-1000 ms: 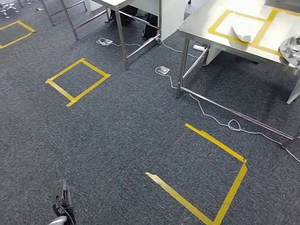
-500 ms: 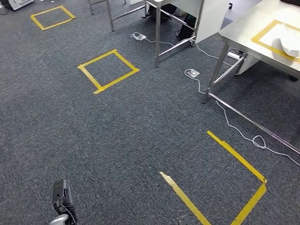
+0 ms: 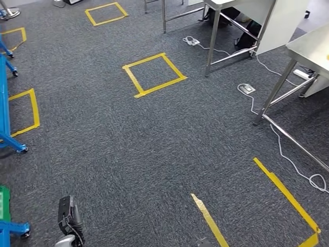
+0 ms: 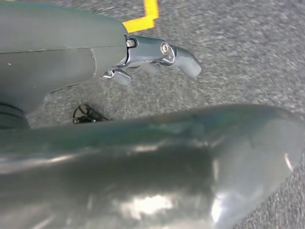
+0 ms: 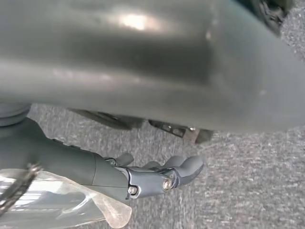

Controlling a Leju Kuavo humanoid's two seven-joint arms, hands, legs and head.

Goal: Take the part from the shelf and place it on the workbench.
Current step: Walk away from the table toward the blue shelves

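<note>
While empty, left hand (image 4: 144, 50) over carpet (image 4: 237, 52)

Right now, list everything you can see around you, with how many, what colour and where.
Tape squares: two full ones, yellow, on the grey carpet ahead and to the left.
Tape outline: one, yellow, part seen, on the carpet at lower right.
Metal tables: two, silver, far right and top centre, only legs and edges seen.
Cable: one, white, trailing over the carpet under the right table.
Floor socket: one, grey, by the right table's leg.
Power strip: one, white, on the carpet near the far table.
Blue frame: blue, on wheels, at the left edge.
Green item: one, at lower left, too cropped to name.
Left hand: grey, fingers apart, holding nothing.
Right hand: grey, hanging over the carpet, holding nothing.
</note>
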